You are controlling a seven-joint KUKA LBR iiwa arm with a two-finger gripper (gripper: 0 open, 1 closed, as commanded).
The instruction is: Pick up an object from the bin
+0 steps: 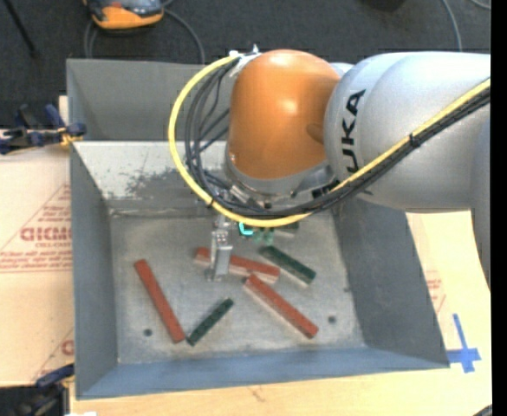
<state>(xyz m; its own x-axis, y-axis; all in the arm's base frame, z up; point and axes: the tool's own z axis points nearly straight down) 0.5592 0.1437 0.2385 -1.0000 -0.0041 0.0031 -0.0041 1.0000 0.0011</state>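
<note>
Centrally, the jaws hang over a flat, straight red bar (258, 268).

Gripper (221, 265) down at red stick (257, 268), middle of bin (93, 258) (green stick (289, 266) just beside); long red stick (158, 300) apart, left.

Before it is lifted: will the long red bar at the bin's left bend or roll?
The long red bar looks straight and flat-sided, so probably stiff and unlikely to roll. Gripped near one end, its length may make it tilt.
</note>
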